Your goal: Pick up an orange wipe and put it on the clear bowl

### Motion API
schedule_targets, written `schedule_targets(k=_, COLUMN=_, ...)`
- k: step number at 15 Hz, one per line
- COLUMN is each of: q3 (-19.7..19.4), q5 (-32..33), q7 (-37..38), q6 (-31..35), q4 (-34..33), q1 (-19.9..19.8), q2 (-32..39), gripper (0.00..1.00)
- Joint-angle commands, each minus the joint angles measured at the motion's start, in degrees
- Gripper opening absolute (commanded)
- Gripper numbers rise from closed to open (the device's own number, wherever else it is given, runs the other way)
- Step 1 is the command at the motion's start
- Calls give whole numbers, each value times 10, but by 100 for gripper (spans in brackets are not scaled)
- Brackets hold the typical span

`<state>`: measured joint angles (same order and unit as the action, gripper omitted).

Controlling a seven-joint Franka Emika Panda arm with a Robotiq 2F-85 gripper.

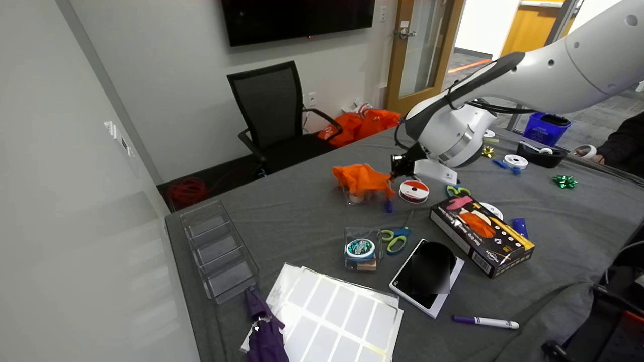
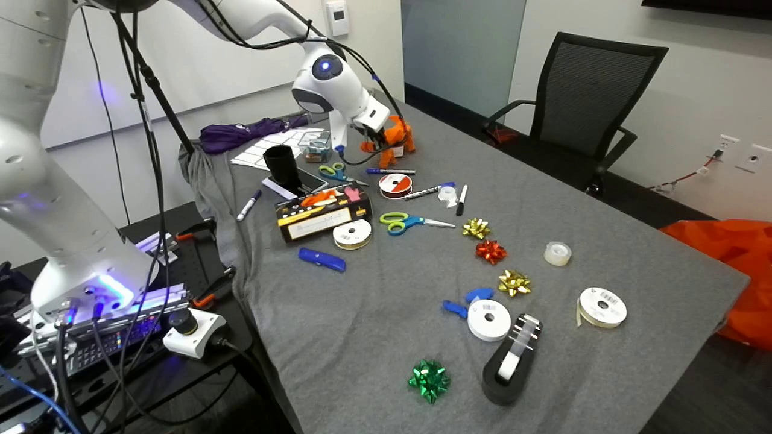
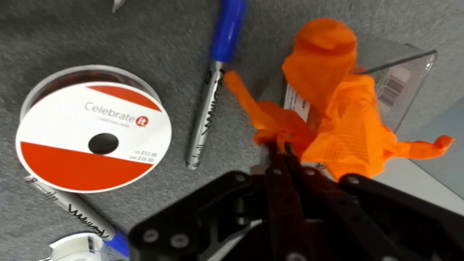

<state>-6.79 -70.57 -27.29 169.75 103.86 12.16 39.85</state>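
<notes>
The gripper (image 3: 280,145) has its two fingers drawn almost together, a gathered fold of the orange wipe (image 3: 349,123) seemingly pinched at their tips. I take placing and release as the step in hand. Recommended: carry the held fold inward over the clear bowl (image 3: 413,78), part the fingers fully, then rise straight and slowly, since thin material may cling; a brush against the rim could tip the bowl.

Condition of the wipe: bright orange, thin, crumpled, with a patterned patch and finger-like tails; from where I stand it looks more like a disposable glove. Its bulk lies over the bowl, in fact a straight-sided container. One tail pokes past the rim; another hangs out towards a blue-capped marker (image 3: 208,108). Whether the pinched fold is directly above the bowl I cannot tell. Beyond the marker lies a ribbon spool (image 3: 94,134), apart from the wipe.
</notes>
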Motion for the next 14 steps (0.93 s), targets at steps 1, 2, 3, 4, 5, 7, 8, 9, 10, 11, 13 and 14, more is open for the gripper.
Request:
schedule_targets(k=1, q3=-12, q5=19, q7=34, q6=-8, q4=3, q1=13, q2=-12, gripper=0)
schedule_targets(k=2, q3=-1, q5=5, q7=23, q6=-9, q4=-4, q1=5, q2=-20, gripper=0)
schedule_targets(k=3, q3=6, q5=-6, q7=19, q6=-12, q4=-8, q1=1, q2=-27, gripper=0)
schedule_targets(k=4, q3=12, q5=-16, q7=21, q6=-17, q4=-14, q1=-3, q2=-35, gripper=0)
schedule_targets(k=5, q3=16, q5=-25, q7=29, q6=-23, q4=-20, q1=-5, q2=-43, gripper=0)
schedule_targets(k=7, q3=1, q5=-15, q7=73, q6=-33, q4=-21, q1=9, q2=-55, gripper=0)
schedule_targets(k=8, q3=-8, q5=-2, q7=101, q6=-36, q4=-21, q1=16, q2=-58, gripper=0)
schedule_targets(k=9, q3=-12, q5=8, q7=121, q6=-37, q4=-21, q1=19, q2=-60, gripper=0)
schedule_targets(k=10, q3=-16, q5=16, q7=138, q6=-35, q4=-22, q1=21, q2=-61, gripper=0)
schedule_targets(k=11, q3=-18, q5=23, q7=151, q6=-33, q4=-22, q1=22, q2=-59, gripper=0)
schedule_targets(k=13, q3=-23, q5=37, q7=176, q6=-31, q4=-23, q1=25, q2=-55, gripper=0)
schedule_targets(k=14, q3=-26, q5=44, q7=188, q6=-30, q4=-23, q1=27, q2=-52, gripper=0)
